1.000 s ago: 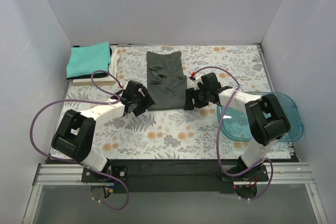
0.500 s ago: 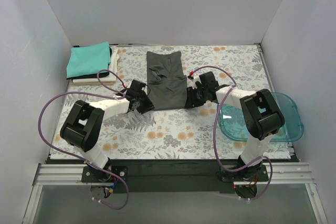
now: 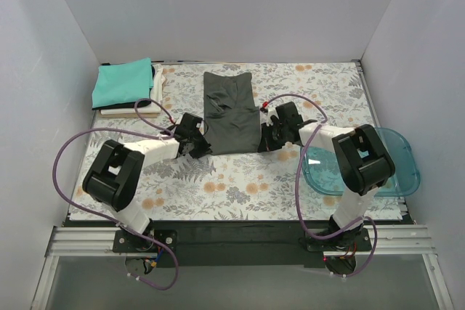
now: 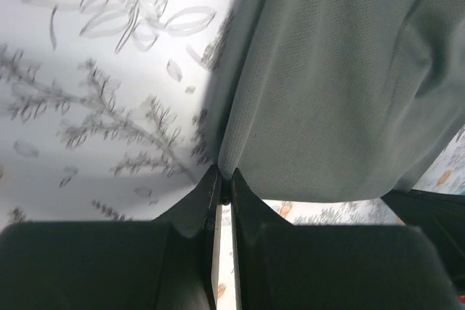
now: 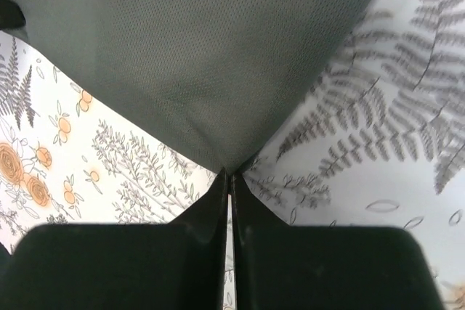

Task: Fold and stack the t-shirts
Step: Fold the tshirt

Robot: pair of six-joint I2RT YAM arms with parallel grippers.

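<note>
A dark charcoal-grey t-shirt (image 3: 231,110) lies folded into a long strip at the middle of the floral table. My left gripper (image 3: 204,147) is shut on its near left corner (image 4: 227,168). My right gripper (image 3: 262,144) is shut on its near right corner (image 5: 227,167). Both wrist views show the grey fabric (image 4: 327,85) (image 5: 211,56) pinched at the fingertips. At the back left sits a stack with a teal t-shirt (image 3: 122,83) on top, a black one (image 3: 155,78) under it and a cream-white one (image 3: 131,111) at the bottom.
A translucent blue-green plastic tub (image 3: 398,161) stands at the right edge, partly under my right arm. Purple cables loop over both arms. White walls close in the table on three sides.
Both grippers went from open to shut on the near corners of the grey t-shirt. Both stayed nearly in place at the shirt's near edge, the left going down slightly.
</note>
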